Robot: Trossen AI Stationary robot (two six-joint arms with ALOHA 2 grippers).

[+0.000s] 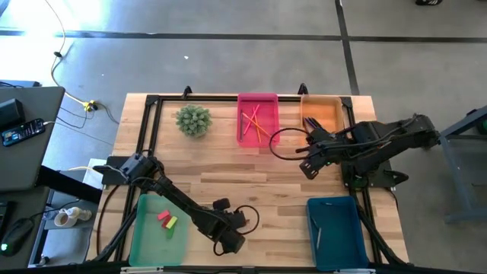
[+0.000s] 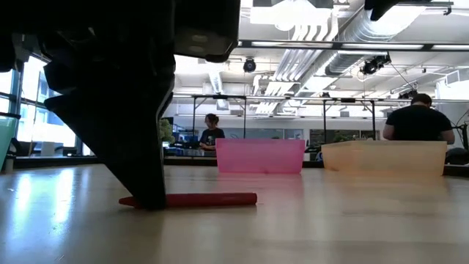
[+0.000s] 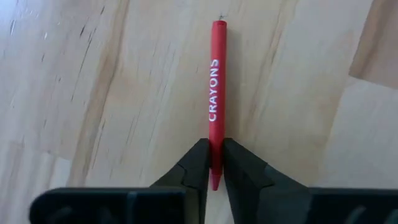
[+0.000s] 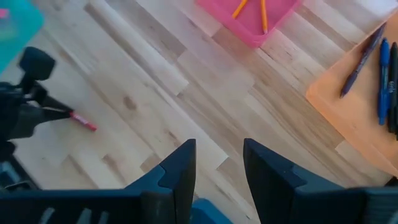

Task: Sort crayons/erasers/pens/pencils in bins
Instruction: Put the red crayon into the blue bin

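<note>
Gripping a red crayon near one end, the left gripper has both fingers pressed to its sides; only the left wrist view shows the word CRAYONS printed on it. The low view shows the crayon lying flat on the table. From above, the crayon is hidden under the gripper. The right gripper hovers with fingers apart, holding nothing. The pink bin holds pencils, the green bin 4 erasers, the orange bin pens.
</note>
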